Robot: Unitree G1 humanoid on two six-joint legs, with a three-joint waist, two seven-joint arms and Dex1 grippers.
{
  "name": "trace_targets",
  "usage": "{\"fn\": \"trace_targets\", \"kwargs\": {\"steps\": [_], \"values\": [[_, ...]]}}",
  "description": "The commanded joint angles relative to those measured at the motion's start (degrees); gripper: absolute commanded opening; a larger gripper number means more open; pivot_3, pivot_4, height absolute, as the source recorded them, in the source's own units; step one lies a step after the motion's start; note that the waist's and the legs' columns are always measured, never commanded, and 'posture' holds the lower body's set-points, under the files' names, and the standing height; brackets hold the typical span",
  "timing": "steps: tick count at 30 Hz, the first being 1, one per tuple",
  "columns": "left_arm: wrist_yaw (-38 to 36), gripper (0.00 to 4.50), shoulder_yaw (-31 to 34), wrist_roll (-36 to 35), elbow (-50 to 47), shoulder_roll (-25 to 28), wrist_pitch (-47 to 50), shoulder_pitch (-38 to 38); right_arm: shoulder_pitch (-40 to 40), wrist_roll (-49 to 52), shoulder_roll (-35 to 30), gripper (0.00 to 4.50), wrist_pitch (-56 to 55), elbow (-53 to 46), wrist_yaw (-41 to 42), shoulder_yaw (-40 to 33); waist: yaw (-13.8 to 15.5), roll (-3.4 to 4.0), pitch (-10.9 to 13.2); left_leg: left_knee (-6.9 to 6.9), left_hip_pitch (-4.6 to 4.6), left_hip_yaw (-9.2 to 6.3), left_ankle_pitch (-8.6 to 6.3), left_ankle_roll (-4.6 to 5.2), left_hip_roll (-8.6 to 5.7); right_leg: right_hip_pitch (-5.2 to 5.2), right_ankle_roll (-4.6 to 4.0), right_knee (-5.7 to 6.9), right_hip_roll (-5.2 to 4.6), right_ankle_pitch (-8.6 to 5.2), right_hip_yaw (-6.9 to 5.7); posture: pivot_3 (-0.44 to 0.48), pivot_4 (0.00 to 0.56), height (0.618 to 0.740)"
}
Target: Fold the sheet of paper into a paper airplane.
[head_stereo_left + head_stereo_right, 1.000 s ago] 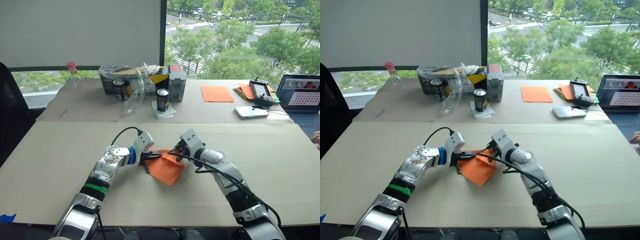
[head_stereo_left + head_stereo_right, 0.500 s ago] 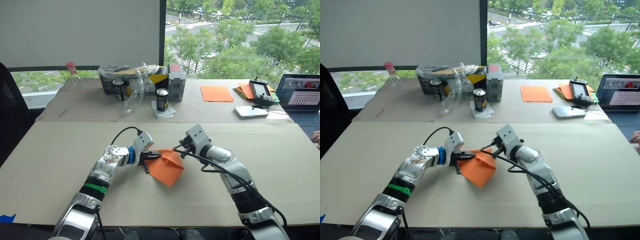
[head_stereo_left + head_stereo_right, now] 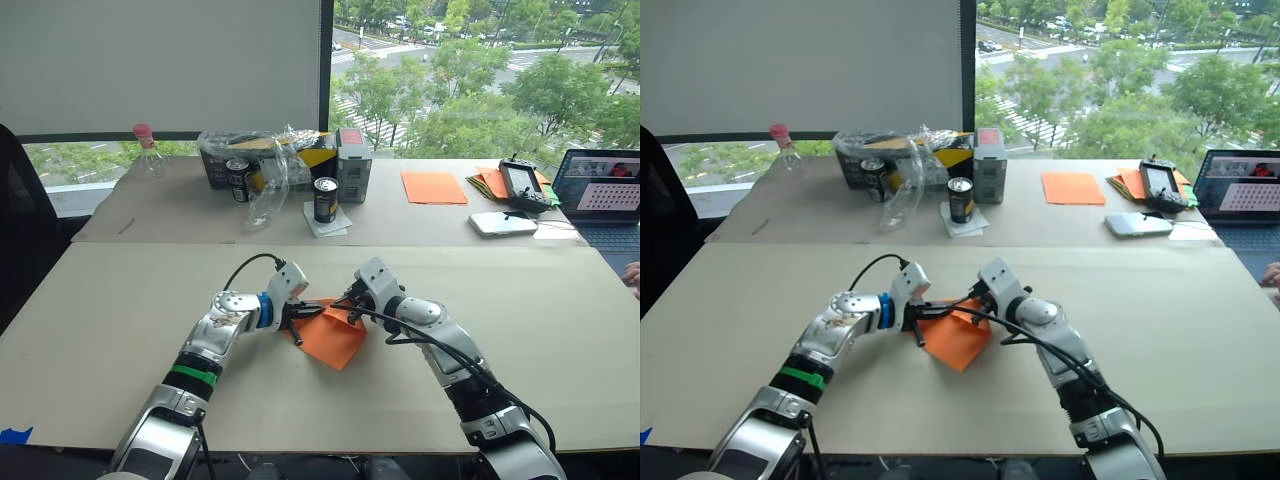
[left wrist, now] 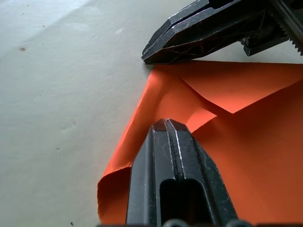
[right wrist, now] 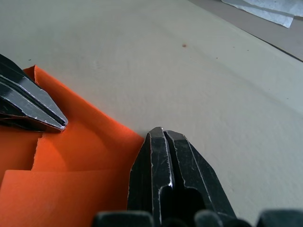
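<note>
The right gripper (image 5: 163, 135) has come back down to the far corner of the sheet of paper (image 3: 333, 338), after it was lifted away half a second ago; its fingers are pressed together at the paper's edge. The left gripper (image 4: 165, 125) stays clenched on the far-left part; the folded paper lies flat in the middle of the table (image 3: 120, 330); probably a crease is being pressed now.

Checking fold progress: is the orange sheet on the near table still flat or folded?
Folded. The sheet of paper shows overlapping layers and a turned-down flap, with both closed grippers, left and right, on it.
</note>
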Motion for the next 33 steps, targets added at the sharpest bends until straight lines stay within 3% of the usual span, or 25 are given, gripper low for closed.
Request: {"fn": "trace_targets", "kwargs": {"steps": [1,12,21,33], "values": [[1.2,0.02,-0.6,0.4,0.9,-0.8,2.8,0.2,0.9,-0.5,0.3,0.0,-1.9,-0.6,0.9,1.4,0.0,0.0,0.0,0.0,0.0,0.0,0.0,0.0,0.0,0.0,0.0,0.0,0.0,0.0,0.0,0.0,0.15,0.715],[2.3,0.02,-1.5,1.5,2.2,-1.1,2.9,0.7,0.6,-0.3,0.6,0.0,-2.0,-3.7,1.9,1.3,-0.2,0.0,0.0,-0.01,-0.03,-0.01,0.0,0.0,0.0,-0.04,0.0,-0.01,0.0,0.0,0.0,0.0,0.15,0.715],[3.0,0.02,-0.8,1.3,0.2,-0.1,4.3,2.3,-1.6,-0.5,2.6,0.0,-6.1,-0.6,3.7,3.0,-0.4,0.0,0.0,-0.04,0.0,-0.01,0.0,0.0,0.01,-0.04,0.0,0.0,0.02,0.0,0.0,0.0,0.15,0.715],[4.5,0.02,-0.3,0.7,-2.1,-0.4,6.5,4.1,-4.5,-3.1,2.5,0.0,-3.7,6.8,5.3,4.9,-0.8,0.01,0.0,-0.1,0.15,0.02,0.0,0.0,0.05,0.0,-0.01,0.03,0.08,0.0,0.07,0.0,0.15,0.715]]}}
